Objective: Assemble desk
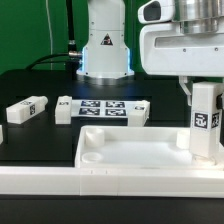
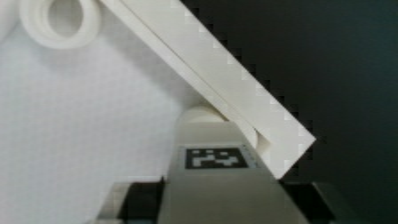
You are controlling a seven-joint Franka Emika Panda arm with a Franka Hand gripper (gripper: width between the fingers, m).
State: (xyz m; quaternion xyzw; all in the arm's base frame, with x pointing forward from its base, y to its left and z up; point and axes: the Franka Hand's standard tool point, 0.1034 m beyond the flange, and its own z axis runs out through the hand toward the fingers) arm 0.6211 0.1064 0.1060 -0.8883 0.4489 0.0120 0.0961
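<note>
Black table [image 1: 40,138] is carrying the white tabletop tray [image 1: 120,152], lying lengthwise across the exterior view; the gripper [image 2: 217,198] is clasping a tagged leg [image 1: 206,130], standing upright at the tray's corner on the exterior view's right.

marker board [image 1: 105,108] behind tabletop [image 1: 130,133], upright leg [image 1: 205,125] at tabletop's corner, exterior view's right, lying leg [image 1: 25,108] exterior view's left

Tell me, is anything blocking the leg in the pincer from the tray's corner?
Nothing visible does. The pincer holds the leg upright, right at a corner of the tabletop, on the exterior view's right, close against its rim.
</note>
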